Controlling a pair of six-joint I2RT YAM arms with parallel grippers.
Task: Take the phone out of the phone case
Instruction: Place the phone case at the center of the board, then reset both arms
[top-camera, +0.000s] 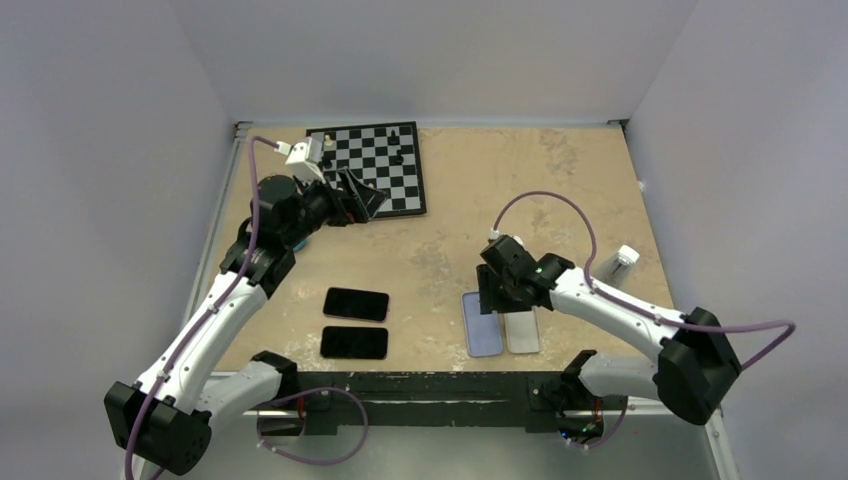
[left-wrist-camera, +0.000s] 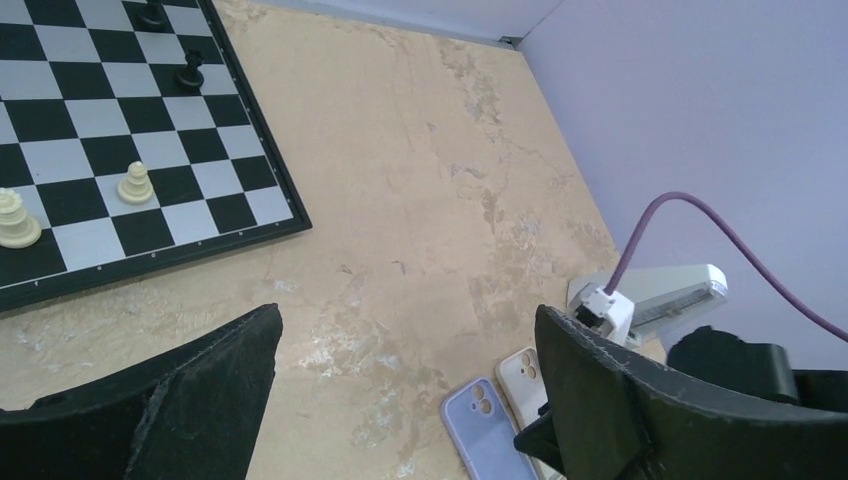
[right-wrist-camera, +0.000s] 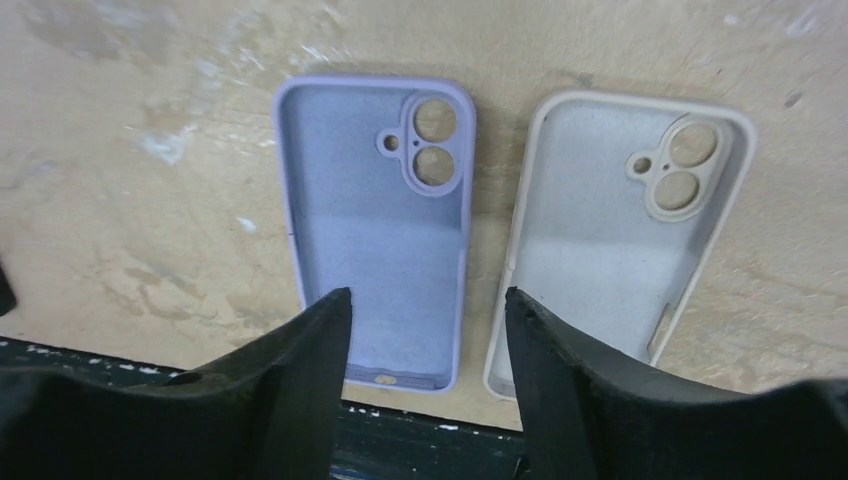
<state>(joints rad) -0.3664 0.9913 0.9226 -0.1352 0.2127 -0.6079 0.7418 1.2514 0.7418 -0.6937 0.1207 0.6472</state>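
Two black phones lie bare, screen up, left of centre: one (top-camera: 356, 303) behind the other (top-camera: 354, 342). A lavender case (top-camera: 482, 325) and a beige case (top-camera: 521, 330) lie side by side near the front edge. Both are open side up and empty in the right wrist view, lavender (right-wrist-camera: 375, 215) and beige (right-wrist-camera: 610, 230). My right gripper (top-camera: 497, 300) is open and hovers over the far ends of the cases (right-wrist-camera: 428, 297), holding nothing. My left gripper (top-camera: 365, 200) is open and empty (left-wrist-camera: 408, 320), raised by the chessboard's near edge. Its view also shows the lavender case (left-wrist-camera: 490, 430) and the beige case (left-wrist-camera: 522, 375).
A chessboard (top-camera: 375, 168) with a few pieces stands at the back left. A small white object (top-camera: 622, 262) sits near the right wall. A black rail (top-camera: 430, 385) runs along the table's near edge. Walls close in the left, back and right sides.
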